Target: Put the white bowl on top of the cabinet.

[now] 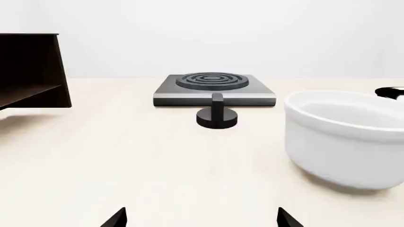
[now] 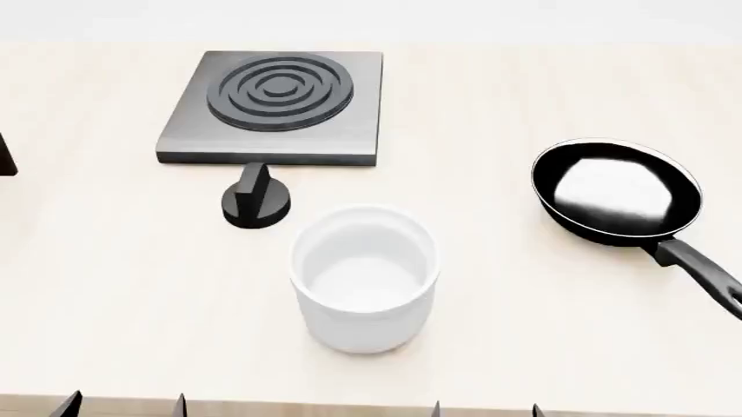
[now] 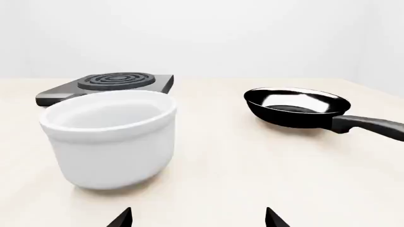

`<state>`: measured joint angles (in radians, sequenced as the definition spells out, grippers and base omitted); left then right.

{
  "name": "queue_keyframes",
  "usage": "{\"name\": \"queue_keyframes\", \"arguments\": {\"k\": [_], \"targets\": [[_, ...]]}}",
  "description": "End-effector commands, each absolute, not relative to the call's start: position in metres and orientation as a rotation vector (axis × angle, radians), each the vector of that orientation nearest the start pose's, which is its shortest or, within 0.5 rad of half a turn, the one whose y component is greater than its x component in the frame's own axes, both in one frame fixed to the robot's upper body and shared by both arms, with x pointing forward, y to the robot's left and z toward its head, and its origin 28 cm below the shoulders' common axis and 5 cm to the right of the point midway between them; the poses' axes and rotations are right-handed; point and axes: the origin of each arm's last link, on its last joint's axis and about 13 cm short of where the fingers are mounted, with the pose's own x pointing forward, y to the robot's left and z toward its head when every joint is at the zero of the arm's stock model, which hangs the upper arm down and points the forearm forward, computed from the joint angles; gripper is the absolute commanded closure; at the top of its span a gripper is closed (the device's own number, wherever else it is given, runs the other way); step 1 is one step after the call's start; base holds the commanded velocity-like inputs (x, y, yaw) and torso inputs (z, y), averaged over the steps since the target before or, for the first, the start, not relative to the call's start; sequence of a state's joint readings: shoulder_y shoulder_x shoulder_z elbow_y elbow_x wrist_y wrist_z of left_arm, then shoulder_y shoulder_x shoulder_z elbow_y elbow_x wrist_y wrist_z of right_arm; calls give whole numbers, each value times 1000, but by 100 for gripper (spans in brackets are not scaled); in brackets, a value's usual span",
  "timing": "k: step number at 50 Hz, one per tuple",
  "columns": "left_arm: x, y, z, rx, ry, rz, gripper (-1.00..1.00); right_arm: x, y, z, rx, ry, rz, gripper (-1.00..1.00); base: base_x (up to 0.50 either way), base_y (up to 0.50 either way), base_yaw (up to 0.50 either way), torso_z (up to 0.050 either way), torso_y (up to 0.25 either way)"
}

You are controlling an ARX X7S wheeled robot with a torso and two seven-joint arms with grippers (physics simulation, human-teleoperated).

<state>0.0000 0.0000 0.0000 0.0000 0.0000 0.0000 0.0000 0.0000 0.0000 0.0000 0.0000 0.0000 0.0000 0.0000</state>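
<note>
The white bowl [image 2: 364, 276] [image 1: 344, 137] [image 3: 110, 137] stands upright and empty on the table near its front edge, just in front of the stove knob. The dark brown cabinet [image 1: 31, 71] shows its shelf end in the left wrist view; in the head view only a dark sliver of the cabinet [image 2: 5, 156] shows at the left edge. My left gripper [image 2: 123, 407] [image 1: 200, 218] is open at the front edge, left of the bowl. My right gripper [image 2: 486, 410] [image 3: 198, 218] is open too, right of the bowl. Nothing is between either pair of fingers.
A grey stove plate [image 2: 274, 106] with black rings sits behind the bowl, its black knob [image 2: 256, 198] in front of it. A black frying pan [image 2: 616, 191] lies to the right with its handle [image 2: 701, 269] pointing toward the front right.
</note>
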Motion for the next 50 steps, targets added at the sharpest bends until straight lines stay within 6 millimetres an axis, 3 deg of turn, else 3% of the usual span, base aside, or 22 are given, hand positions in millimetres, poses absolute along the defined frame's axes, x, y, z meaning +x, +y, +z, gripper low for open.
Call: {"name": "queue_keyframes", "arguments": {"k": [1, 25, 32, 40, 50], "targets": [[210, 204, 13, 7, 3, -4, -100, 210, -96, 13, 6, -6, 12, -100, 0, 0, 0, 0, 0], [209, 209, 16, -7, -47, 50, -100, 208, -97, 16, 29, -2, 5, -100, 0, 0, 0, 0, 0], [206, 221, 25, -103, -140, 206, -100, 209, -97, 16, 42, -2, -2, -100, 0, 0, 0, 0, 0], [192, 246, 35, -210, -288, 600, -100, 209, -98, 16, 46, -3, -5, -100, 0, 0, 0, 0, 0], [172, 264, 43, -208, -377, 791, -100, 209, -98, 16, 45, -4, -6, -100, 0, 0, 0, 0, 0]]}}
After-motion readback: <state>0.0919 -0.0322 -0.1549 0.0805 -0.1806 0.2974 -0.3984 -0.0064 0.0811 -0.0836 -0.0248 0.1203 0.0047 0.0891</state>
